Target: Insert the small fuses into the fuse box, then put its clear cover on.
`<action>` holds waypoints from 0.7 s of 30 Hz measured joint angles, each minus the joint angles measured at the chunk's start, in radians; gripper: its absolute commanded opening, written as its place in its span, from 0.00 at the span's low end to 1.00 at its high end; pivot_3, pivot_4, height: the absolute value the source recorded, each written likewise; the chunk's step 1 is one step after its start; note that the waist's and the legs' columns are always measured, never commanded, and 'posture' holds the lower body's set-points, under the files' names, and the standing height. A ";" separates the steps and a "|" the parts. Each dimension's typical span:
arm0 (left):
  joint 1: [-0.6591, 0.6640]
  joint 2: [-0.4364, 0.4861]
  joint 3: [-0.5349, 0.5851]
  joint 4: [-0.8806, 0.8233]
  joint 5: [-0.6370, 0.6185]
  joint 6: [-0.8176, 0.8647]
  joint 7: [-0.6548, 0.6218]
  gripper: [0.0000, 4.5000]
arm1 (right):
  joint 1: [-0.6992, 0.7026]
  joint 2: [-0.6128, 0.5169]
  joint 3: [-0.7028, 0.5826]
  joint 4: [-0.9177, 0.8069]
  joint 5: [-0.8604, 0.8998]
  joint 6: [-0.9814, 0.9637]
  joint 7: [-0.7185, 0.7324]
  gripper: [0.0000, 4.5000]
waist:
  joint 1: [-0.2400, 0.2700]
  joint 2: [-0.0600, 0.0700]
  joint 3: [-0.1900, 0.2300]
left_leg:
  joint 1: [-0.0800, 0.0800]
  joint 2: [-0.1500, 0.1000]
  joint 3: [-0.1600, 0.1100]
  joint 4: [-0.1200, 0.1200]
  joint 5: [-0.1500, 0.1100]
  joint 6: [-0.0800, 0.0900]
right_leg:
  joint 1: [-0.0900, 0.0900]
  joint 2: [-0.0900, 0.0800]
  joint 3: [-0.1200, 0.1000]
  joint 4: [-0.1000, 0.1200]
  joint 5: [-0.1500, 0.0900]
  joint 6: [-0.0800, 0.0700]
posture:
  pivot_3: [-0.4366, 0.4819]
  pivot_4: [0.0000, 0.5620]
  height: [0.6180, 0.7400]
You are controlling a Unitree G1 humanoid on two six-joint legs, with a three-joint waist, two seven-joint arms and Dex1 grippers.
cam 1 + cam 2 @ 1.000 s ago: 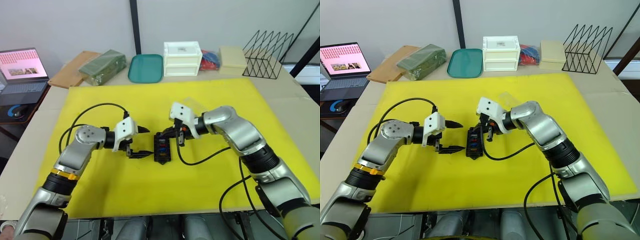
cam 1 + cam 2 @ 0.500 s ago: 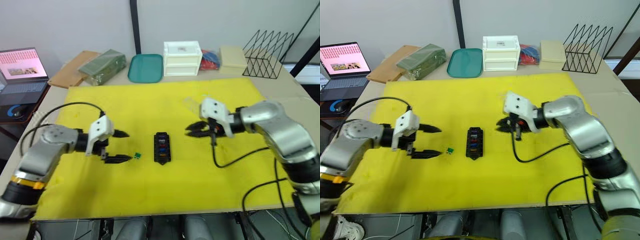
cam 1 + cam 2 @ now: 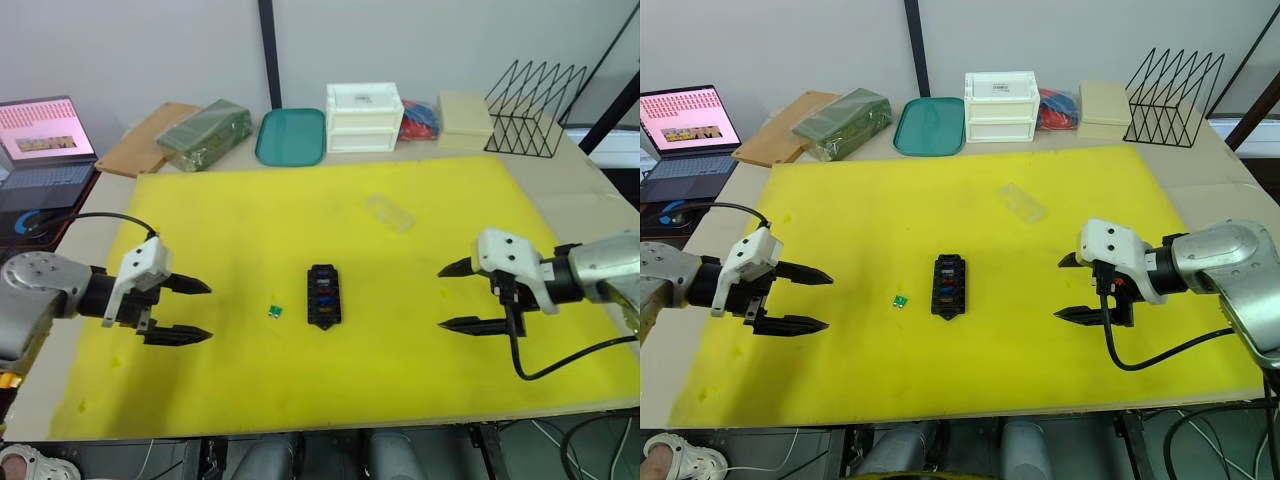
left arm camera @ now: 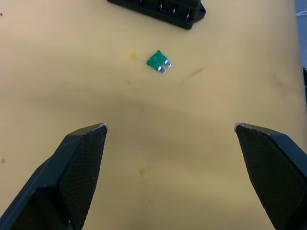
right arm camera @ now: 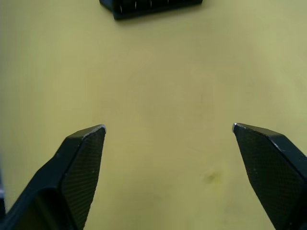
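Observation:
The black fuse box point(image 3: 323, 296) lies in the middle of the yellow mat point(image 3: 300, 210) with several coloured small fuses in its slots. One green fuse point(image 3: 274, 311) lies flat on the mat just left of the box, also seen as the green fuse point(image 4: 158, 61) in the left wrist view. The clear cover point(image 3: 388, 212) rests on the mat behind and right of the box. My left gripper point(image 3: 192, 309) hovers open and empty well left of the box. My right gripper point(image 3: 445, 297) hangs open and empty well right of it.
Along the back stand a teal tray point(image 3: 291, 136), a white drawer box point(image 3: 365, 117), a tan box point(image 3: 465, 107), a black wire rack point(image 3: 536, 94), a green bundle point(image 3: 205, 133) and a wooden board point(image 3: 150, 137). A laptop point(image 3: 42, 140) sits far left.
Both arms have drawn outward from the fuse box to the mat's sides. The right gripper has gone from shut to open. A green fuse now lies exposed beside the box.

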 measured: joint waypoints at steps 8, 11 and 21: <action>-0.026 -0.068 -0.034 -0.012 -0.023 0.056 0.015 1.00 | -0.078 0.051 0.023 -0.054 0.033 0.011 -0.067 0.99 | 0.003 0.000 0.000 | 0.000 0.000 0.000 0.000 0.000 0.000 | 0.000 0.000 0.000 0.000 0.000 0.000 | 0.48 0.27 1.00; -0.048 -0.117 -0.076 -0.034 -0.073 0.157 0.026 1.00 | -0.130 0.083 0.052 -0.088 0.059 0.032 -0.082 0.99 | 0.001 0.000 0.000 | 0.000 0.000 0.000 0.000 0.000 0.000 | 0.001 0.000 0.000 0.000 0.000 0.000 | 0.48 0.27 1.00; -0.256 -0.279 -0.120 0.130 -0.286 0.812 0.211 0.63 | -0.239 0.164 0.169 -0.141 0.076 0.077 -0.148 1.00 | -0.003 -0.001 0.001 | 0.000 0.000 0.000 0.001 0.000 0.000 | -0.001 0.000 0.000 0.002 0.000 0.000 | 0.48 0.27 1.00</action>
